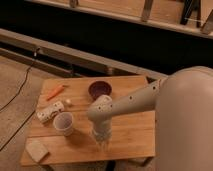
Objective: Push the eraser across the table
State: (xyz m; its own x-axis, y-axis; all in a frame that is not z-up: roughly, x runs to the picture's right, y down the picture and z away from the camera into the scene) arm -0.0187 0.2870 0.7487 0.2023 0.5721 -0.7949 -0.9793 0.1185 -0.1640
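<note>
The small wooden plank table point(135, 135) fills the lower middle of the camera view. My gripper point(102, 144) points down at the table's front part, just right of the white cup point(64, 123), at the end of the pale arm point(132, 100) that reaches in from the right. The eraser does not show; it is either hidden under the gripper or out of sight at the front edge.
On the table are a dark bowl point(100, 90) at the back, an orange carrot point(55, 92) at the back left, a white oblong block with dark spots point(50, 112) on the left and a pale beige block point(37, 149) at the front left corner. A cable point(20, 90) lies on the floor to the left.
</note>
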